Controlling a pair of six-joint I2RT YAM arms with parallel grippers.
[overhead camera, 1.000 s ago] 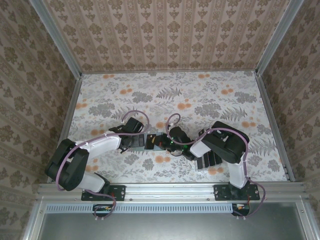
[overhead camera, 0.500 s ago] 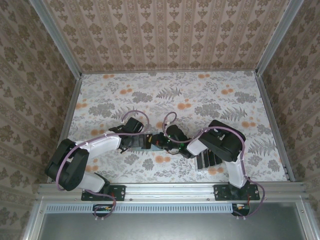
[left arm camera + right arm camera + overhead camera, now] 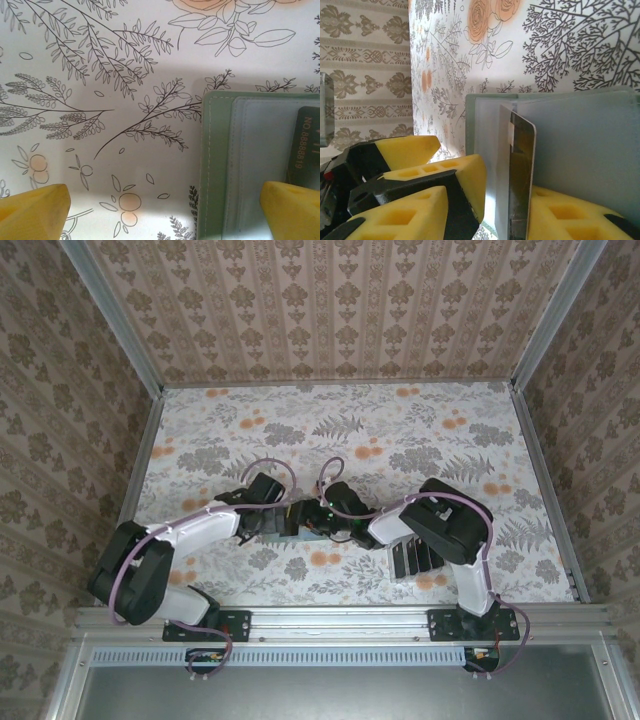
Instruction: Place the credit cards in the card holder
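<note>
1. Top external shows the wallet left of centre, towards the near edge of the table, between your two grippers.
2. Your left gripper stands wide. One fingertip is over the open wallet and the other over bare table, so it looks set to pin the wallet down.
3. Your right gripper is half open at one card, which stands edge-on against the wallet's grey-blue inside.
4. That card does not look seated yet. You cannot tell whether any other card is already in.
5. More cards wait to the right, beside your right arm, so most of the task looks still to do.
</note>
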